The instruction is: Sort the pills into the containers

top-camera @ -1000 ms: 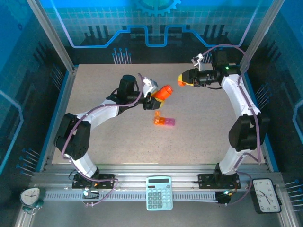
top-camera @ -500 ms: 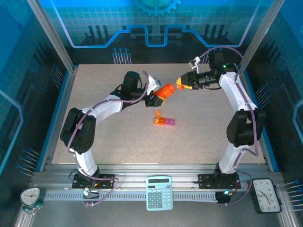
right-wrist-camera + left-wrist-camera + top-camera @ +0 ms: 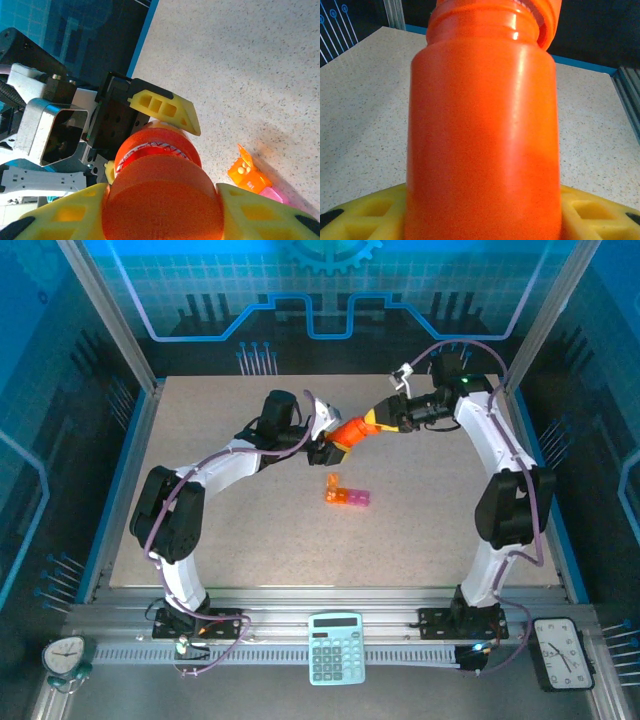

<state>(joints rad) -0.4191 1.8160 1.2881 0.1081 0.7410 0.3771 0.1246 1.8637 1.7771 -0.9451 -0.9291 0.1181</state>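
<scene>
Above the speckled beige tabletop (image 3: 250,530), the left gripper (image 3: 328,446) clamps an orange cylindrical plastic bottle (image 3: 350,430) while the right gripper (image 3: 377,421) pinches its round orange cap (image 3: 162,202).

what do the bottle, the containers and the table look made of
The bottle looks like glossy opaque orange plastic: soft highlights, moulded neck ridges. The containers seem thin translucent plastic, orange and pink; light passes through and pills show inside one. The table has a matte speckled top, maybe laminate or stone-look; I cannot tell which.
</scene>
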